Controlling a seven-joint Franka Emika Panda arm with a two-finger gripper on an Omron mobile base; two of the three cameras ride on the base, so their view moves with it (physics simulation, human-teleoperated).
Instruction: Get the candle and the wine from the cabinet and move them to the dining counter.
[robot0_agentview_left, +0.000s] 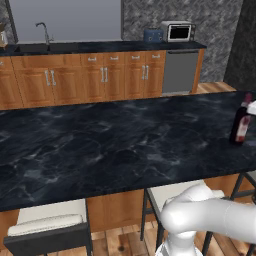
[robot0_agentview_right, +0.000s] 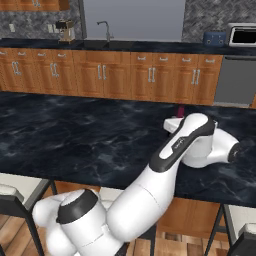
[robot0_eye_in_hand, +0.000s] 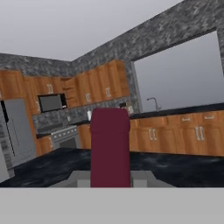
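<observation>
Black marbled desk lies right beneath our end effector, which is clamped narrowly on the wine, so we lower it upright before letting go.

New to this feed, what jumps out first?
The big black marbled dining counter runs across the foreground, with cushioned stools tucked under its near edge. The wine bottle stands upright near the counter's right end, and the gripper is shut on its dark red neck, which rises up the middle of the hand view. Behind runs a row of orange-brown base cabinets with a sink and a toaster on the worktop.
</observation>
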